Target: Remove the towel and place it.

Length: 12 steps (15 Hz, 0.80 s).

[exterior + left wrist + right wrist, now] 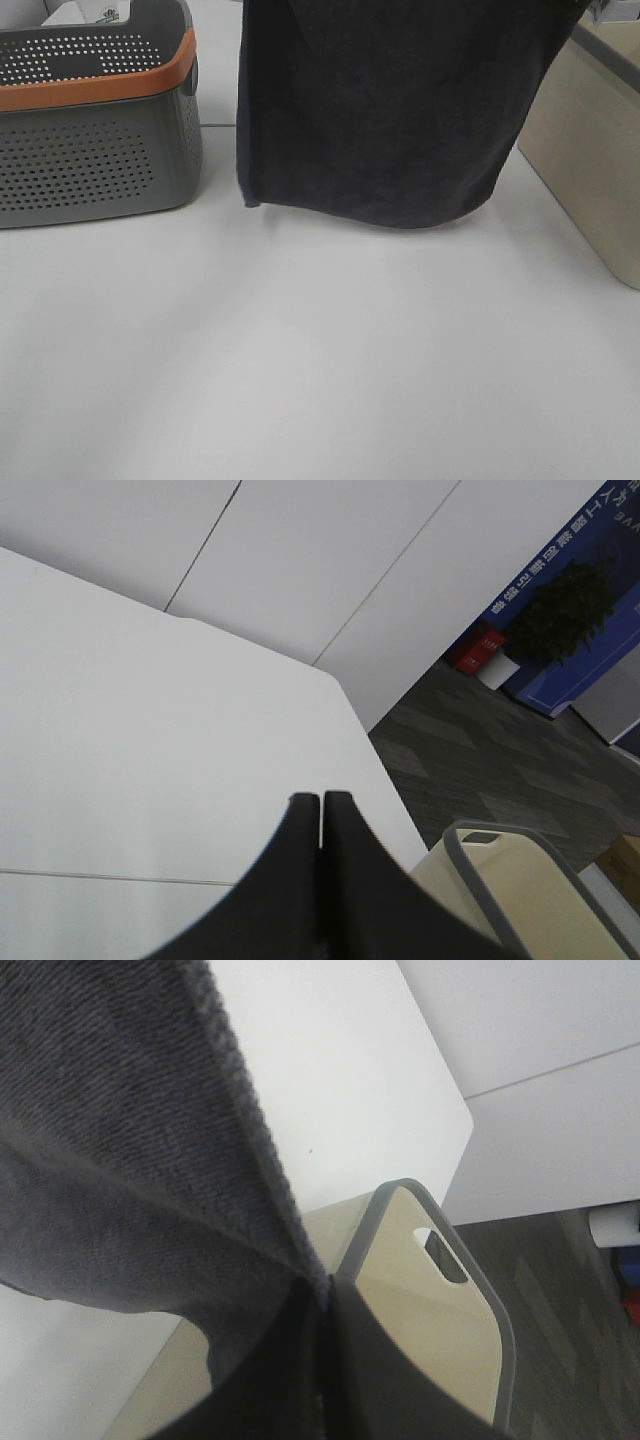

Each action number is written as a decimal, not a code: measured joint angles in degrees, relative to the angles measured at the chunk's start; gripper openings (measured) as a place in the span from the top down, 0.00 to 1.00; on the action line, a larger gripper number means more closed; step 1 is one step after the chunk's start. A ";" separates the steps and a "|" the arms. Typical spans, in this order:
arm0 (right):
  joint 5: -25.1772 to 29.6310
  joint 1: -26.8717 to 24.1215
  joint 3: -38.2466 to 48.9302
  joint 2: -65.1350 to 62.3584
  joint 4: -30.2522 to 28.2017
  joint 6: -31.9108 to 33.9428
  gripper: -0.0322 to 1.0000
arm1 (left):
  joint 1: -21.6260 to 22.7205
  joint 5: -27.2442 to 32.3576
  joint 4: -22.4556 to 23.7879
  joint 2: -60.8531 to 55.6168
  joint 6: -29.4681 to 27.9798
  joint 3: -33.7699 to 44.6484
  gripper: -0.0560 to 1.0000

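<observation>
Exterior high view shows the towel hanging as a dark sheet, its lower hem close over the table, between the grey basket and the beige bin. It looks soft, light and limp, likely to drape, fold and swing rather than hold a shape, so the stitched hem or a corner is the surest place to pinch it. The right tool is clamped on that stitched edge with cloth bunching out from the pinch, while the left tool has its fingers pressed together on the towel's other top corner.
</observation>
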 joint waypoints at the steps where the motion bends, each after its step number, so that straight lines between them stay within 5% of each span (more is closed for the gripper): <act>1: -0.11 -0.11 0.00 0.80 -2.69 3.95 0.95 | 0.23 -0.06 0.23 0.97 0.00 0.00 0.95; 6: -15.47 -8.25 0.00 4.30 -6.93 13.46 0.95 | 1.95 -5.56 0.06 7.73 0.00 -1.95 0.95; 9: -27.85 -13.69 -0.46 7.33 -6.93 15.53 0.95 | 2.86 -6.13 0.06 12.43 1.15 -7.79 0.95; 12: -34.61 -18.16 -5.27 12.43 -6.99 19.25 0.95 | 3.27 -6.25 0.11 18.68 4.35 -17.70 0.95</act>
